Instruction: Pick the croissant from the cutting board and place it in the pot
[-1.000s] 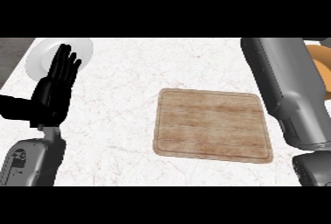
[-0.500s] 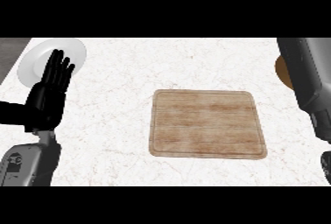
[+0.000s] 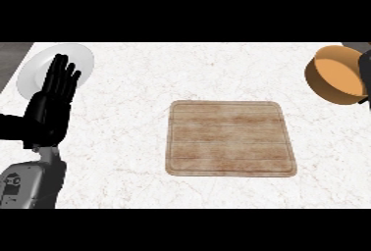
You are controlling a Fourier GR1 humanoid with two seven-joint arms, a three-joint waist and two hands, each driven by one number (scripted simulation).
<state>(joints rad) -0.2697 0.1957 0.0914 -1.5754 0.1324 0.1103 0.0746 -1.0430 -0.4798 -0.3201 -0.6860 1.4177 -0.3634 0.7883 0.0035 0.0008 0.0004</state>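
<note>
Cutting board (image 3: 230,138) bare at centre, pot (image 3: 335,74) at two o'clock; no croissant visible (perhaps carried). Left hand (image 3: 52,105) spread, resting; right hand unseen. Release low over pot.

The place was a kitchen, and the worktop said so: a white marble-look counter (image 3: 145,166) with faint veining filled nearly the whole view. At its centre lay a square wooden cutting board (image 3: 230,138) with rounded corners. At two o'clock from the board stood an orange-brown pot (image 3: 334,74), cut off by the right edge, and at ten o'clock a round white plate (image 3: 81,58) lay near the counter's far left corner, beside a grey strip.
</note>
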